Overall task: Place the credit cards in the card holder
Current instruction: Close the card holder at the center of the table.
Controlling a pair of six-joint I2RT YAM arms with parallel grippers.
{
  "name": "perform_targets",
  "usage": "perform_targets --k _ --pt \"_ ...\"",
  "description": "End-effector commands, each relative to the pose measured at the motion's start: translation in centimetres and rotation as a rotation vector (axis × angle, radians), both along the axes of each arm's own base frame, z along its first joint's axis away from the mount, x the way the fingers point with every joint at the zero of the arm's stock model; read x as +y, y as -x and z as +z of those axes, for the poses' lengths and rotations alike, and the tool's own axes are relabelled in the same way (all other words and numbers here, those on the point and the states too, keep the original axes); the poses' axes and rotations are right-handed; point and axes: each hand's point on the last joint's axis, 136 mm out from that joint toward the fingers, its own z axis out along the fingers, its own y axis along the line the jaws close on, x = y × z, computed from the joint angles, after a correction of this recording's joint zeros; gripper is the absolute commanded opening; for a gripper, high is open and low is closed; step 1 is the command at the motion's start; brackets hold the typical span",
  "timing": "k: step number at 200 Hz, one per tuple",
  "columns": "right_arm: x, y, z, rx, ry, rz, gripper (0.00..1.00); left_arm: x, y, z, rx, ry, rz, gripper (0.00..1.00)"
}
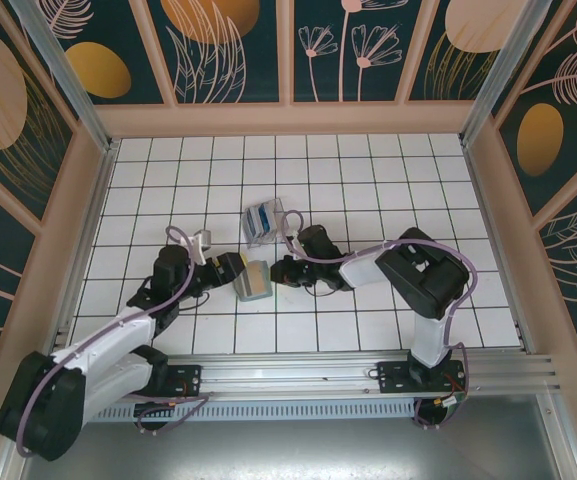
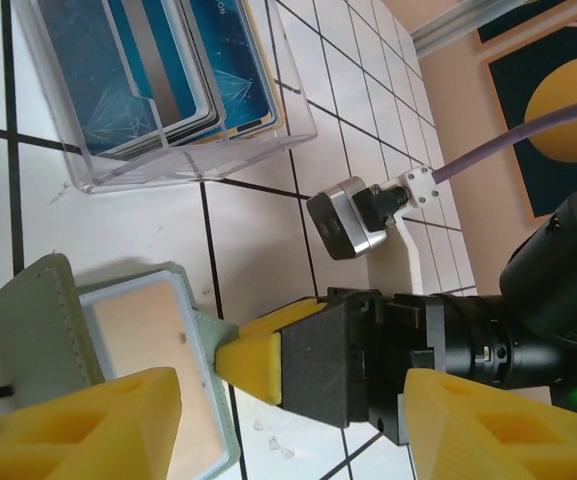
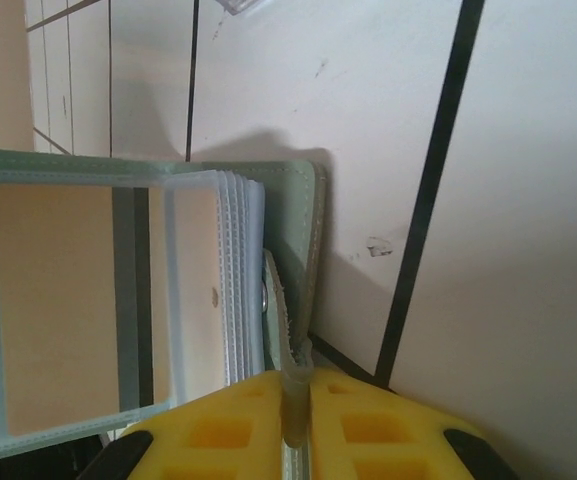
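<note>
The sage-green card holder (image 1: 252,281) lies open on the tiles between my two grippers. An orange-yellow credit card (image 3: 63,305) with a dark stripe sits inside a clear slot of the holder (image 3: 313,215). My right gripper (image 3: 298,385) is shut on the holder's green flap, and its yellow tip (image 2: 253,350) meets the holder's edge (image 2: 28,315). My left gripper (image 2: 293,425) is open, one finger (image 2: 88,425) over the slotted card (image 2: 143,345). Blue and white credit cards (image 2: 158,70) stand in a clear box (image 2: 178,165).
The clear plastic box (image 1: 265,222) stands just behind the holder. The right arm's wrist camera (image 2: 346,215) and cable hang close to the left gripper. White tiles stretch to the pink walls on the left, right and back.
</note>
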Motion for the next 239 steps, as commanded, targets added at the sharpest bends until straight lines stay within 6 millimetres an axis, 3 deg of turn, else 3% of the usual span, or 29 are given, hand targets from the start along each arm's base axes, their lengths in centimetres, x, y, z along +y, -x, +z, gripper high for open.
perform_targets --k 1,22,89,115,133,154,177,214,239 --pt "1.7 -0.1 1.1 -0.007 -0.064 0.029 0.14 -1.2 -0.5 -0.4 -0.028 0.031 -0.049 0.56" --pt "1.6 0.0 1.1 -0.008 -0.064 0.03 0.14 -2.4 -0.9 -0.9 -0.016 0.053 -0.089 0.52" --pt "1.3 0.3 0.9 -0.002 -0.073 0.036 0.15 -6.4 -1.5 -1.1 -0.004 0.08 -0.212 0.54" --pt "0.2 0.2 1.7 -0.065 -0.08 0.053 0.31 -6.8 -1.5 -3.8 0.061 0.02 -0.217 0.56" --pt "-1.1 -0.1 2.5 -0.196 -0.053 0.089 0.35 -6.4 -1.4 -6.4 0.115 -0.023 -0.204 0.54" --pt "-3.1 -1.2 2.8 -0.347 0.037 0.107 0.37 -6.7 -1.0 -7.1 0.136 -0.008 -0.225 0.51" --pt "-4.2 -1.7 3.9 -0.525 0.066 0.154 0.39 -6.7 -0.8 -6.5 0.122 -0.008 -0.237 0.52" --pt "-3.1 -0.5 5.2 -0.844 0.035 0.376 0.4 -5.6 -1.1 -4.4 0.069 -0.041 -0.208 0.53" --pt "-2.5 -0.1 4.9 -0.99 0.047 0.493 0.44 -4.0 -1.8 -2.6 0.039 -0.044 -0.151 0.54"
